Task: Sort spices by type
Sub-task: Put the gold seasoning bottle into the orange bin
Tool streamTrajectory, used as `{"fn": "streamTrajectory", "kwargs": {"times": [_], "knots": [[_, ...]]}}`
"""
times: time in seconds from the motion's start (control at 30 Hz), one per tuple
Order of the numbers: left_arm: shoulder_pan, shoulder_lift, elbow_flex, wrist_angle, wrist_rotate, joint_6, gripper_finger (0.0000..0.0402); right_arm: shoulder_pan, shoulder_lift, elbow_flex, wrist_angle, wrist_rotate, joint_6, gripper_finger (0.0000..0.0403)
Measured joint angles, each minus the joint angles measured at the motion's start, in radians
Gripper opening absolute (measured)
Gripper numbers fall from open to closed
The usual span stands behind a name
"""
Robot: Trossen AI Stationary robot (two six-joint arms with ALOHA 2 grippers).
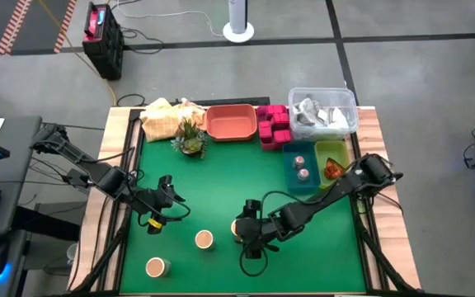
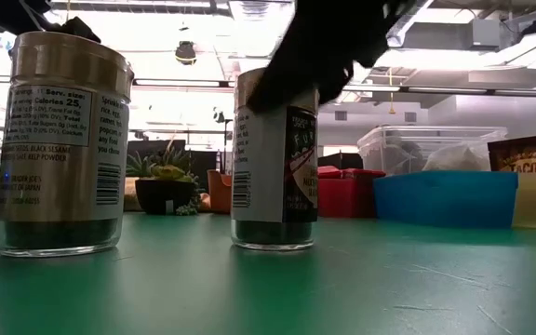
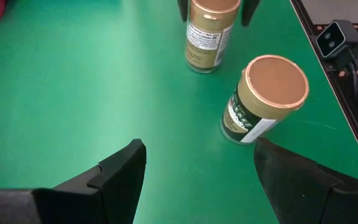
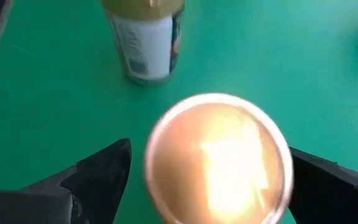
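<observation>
Reaching with the wide-open right pincer [image 4: 204, 180] over a gold-lidded spice jar [image 4: 218, 157], needing next to drop and pinch it.

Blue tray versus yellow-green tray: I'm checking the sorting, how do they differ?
The blue tray holds two small jars; the yellow-green tray holds one red-orange taco packet. The packet stands above its tray's rim; the jars sit below the blue tray's. Both are rectangular, side by side.
</observation>
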Motion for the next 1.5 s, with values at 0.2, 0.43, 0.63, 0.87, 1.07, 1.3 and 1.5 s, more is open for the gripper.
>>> {"fn": "streamTrajectory", "kwargs": {"times": [0.2,0.43,0.63,0.87,1.07,1.3,1.5], "knots": [[0.0,0.0,0.0,-0.002,0.0,-0.003,0.0286,-0.009,0.009,0.0,0.005,0.0,0.002,0.0392],[0.0,0.0,0.0,-0.002,0.0,-0.003,0.0286,-0.014,0.01,0.0,0.004,-0.007,0.002,0.033],[0.0,0.0,0.0,-0.002,0.0,-0.003,0.0286,-0.014,0.009,0.0,0.005,-0.013,0.002,0.0302],[0.0,0.0,0.0,-0.003,0.0,-0.003,0.0286,-0.014,0.009,0.031,-0.053,-0.015,-0.002,0.0302],[0.0,0.0,0.0,-0.01,0.005,-0.026,0.0286,-0.028,0.009,0.048,-0.098,0.002,-0.027,0.0302],[0.0,0.0,0.0,-0.018,0.005,-0.022,0.0286,-0.042,0.009,0.047,-0.108,0.008,-0.001,0.0302],[0.0,0.0,0.0,-0.018,0.005,-0.023,0.0286,-0.04,0.009,0.048,-0.11,0.007,-0.001,0.0302]]}}
